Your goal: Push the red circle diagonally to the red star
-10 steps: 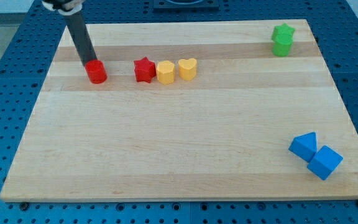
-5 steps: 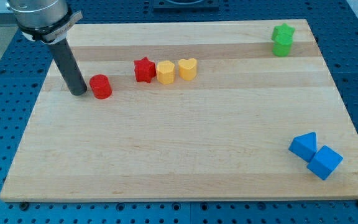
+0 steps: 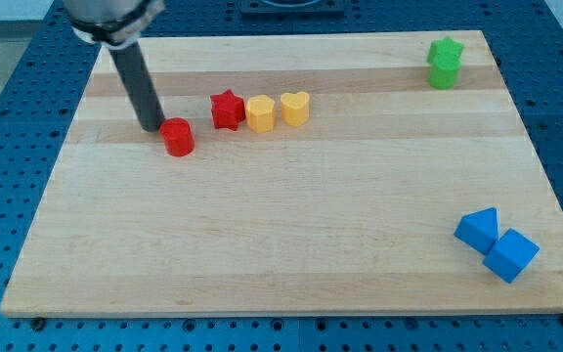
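Red circle (image 3: 177, 137) seemingly touching my tip (image 3: 151, 126)

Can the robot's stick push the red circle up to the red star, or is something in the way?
Probably yes. My tip sits just left of the red circle block, and only bare wooden board lies between it and the red star block.

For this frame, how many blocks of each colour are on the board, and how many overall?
Red: 2, the red circle and the red star
Yellow: 2, a yellow hexagon and a yellow heart
Green: 2, stacked-looking pair at the view's top right
Blue: 2, touching pair at the view's bottom right
Total: 8
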You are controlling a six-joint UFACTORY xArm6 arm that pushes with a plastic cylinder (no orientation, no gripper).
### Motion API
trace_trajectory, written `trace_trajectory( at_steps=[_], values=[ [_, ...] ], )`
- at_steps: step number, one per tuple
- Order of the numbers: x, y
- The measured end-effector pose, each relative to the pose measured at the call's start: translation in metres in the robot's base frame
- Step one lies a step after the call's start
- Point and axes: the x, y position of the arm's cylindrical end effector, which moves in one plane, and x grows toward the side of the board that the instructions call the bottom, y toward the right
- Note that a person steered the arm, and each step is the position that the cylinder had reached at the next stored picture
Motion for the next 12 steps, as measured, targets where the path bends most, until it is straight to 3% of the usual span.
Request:
trace_trajectory(
  at_steps=[1, 7, 10, 11, 12],
  values=[
    [0.029, 0.019],
    [0.06, 0.07],
    [0.089, 0.038],
    [0.113, 0.075],
    [0.107, 0.103]
  ],
)
